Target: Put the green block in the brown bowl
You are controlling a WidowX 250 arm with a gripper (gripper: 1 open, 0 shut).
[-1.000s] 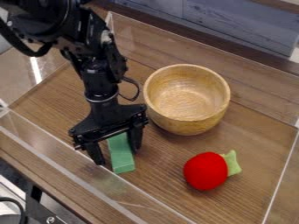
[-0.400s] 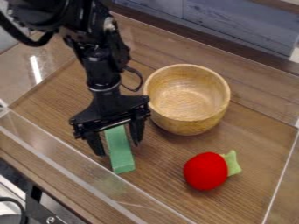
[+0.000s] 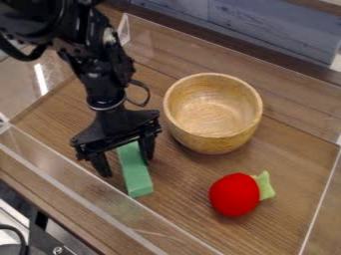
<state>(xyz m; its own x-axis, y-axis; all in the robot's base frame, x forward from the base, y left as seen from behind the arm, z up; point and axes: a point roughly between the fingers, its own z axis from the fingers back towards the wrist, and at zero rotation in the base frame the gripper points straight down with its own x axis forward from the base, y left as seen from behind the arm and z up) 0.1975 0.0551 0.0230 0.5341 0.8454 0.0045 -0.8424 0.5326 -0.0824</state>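
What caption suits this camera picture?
Open claw poised over green block, brown bowl empty beside it.

Wood-grain tabletop (image 3: pixel 286 149) inside a clear plastic enclosure (image 3: pixel 60 204).
Fills most of the frame, planks running diagonally, lit evenly with soft glare along the transparent wall at lower left. Beyond the far edge, upper right, a grey-blue surface (image 3: pixel 253 30). Bottom left corner: pale floor, dark cables (image 3: pixel 16 239).
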